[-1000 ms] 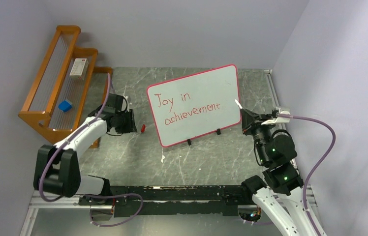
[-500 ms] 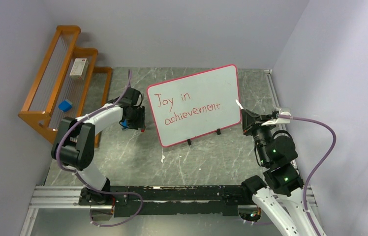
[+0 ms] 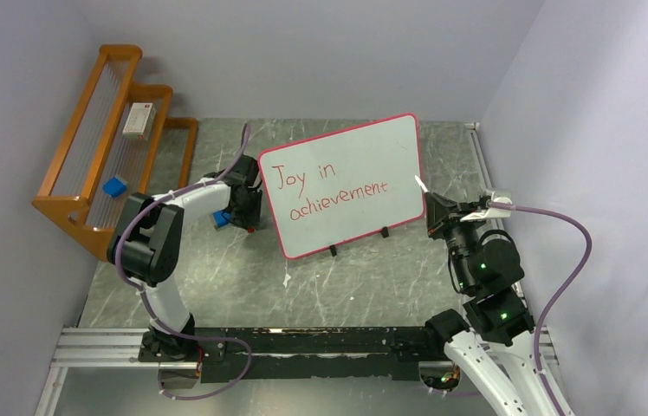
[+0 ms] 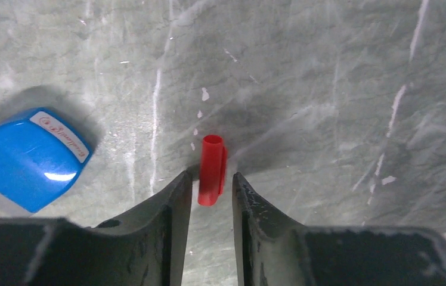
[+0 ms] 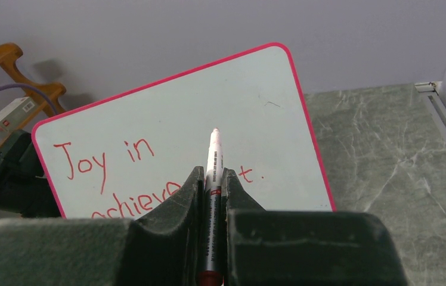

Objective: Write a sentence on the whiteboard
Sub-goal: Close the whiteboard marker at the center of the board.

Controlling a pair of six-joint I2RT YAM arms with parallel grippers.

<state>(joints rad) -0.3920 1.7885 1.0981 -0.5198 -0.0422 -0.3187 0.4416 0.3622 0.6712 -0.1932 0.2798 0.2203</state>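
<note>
The whiteboard (image 3: 342, 182) stands tilted on black feet at the table's middle, with "Joy in achievement." written on it in red. My right gripper (image 3: 435, 208) hangs off the board's right edge, shut on a white marker (image 5: 213, 155) whose bare tip points at the whiteboard (image 5: 167, 119) without touching it. My left gripper (image 3: 249, 212) is low over the table by the board's left edge. In the left wrist view its jaws are open, and the left gripper (image 4: 211, 175) straddles the near end of a red marker cap (image 4: 211, 161) lying on the table, with a thin gap on each side.
A blue eraser (image 4: 27, 158) lies just left of the cap. A wooden rack (image 3: 104, 173) stands at the back left, holding a white box (image 3: 138, 120) and a small blue item (image 3: 114, 186). Walls close in on the left, back and right.
My left arm has moved a little to the right and come down over the red cap. Its jaws have narrowed. The right arm and marker have not moved.
</note>
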